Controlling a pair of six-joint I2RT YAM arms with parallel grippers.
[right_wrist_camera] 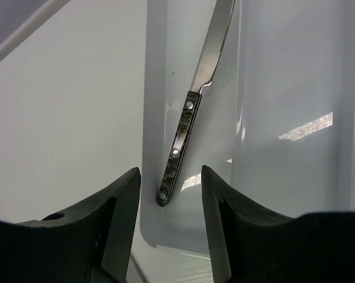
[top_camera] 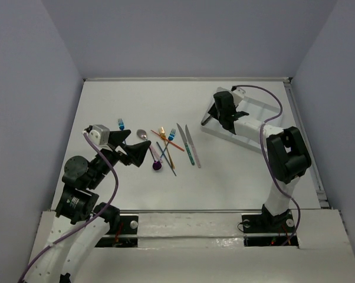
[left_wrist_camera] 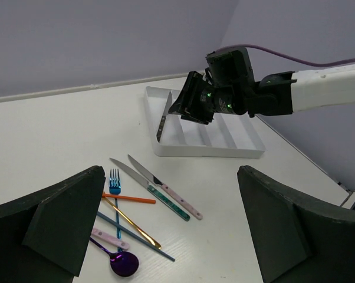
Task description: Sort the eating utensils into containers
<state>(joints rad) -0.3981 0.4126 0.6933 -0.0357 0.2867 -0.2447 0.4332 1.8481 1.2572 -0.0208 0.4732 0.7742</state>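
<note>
Hovering my right pincer [right_wrist_camera: 168,175], narrowly parted and empty, above the tray [right_wrist_camera: 295,71]; a dark-handled knife [right_wrist_camera: 186,127] lies in the compartment [right_wrist_camera: 171,47] just ahead of its tips. My left pincer [left_wrist_camera: 170,177] gapes wide, loose utensils [left_wrist_camera: 168,202] ahead of it.

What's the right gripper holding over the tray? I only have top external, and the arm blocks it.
Observer: Nothing. On right wrist, the right gripper is open above a silver knife with a dark mottled handle, which already lies in the shallow translucent-white plastic tray.
Operator: Which compartment?
Observer: The outermost long one. Its wall borders the white table, and the handle end sits near that wall.
Operator: Anything else in the tray?
Observer: On left wrist, no other utensil shows in the compartments I can see. The right arm hides part of them.
</note>
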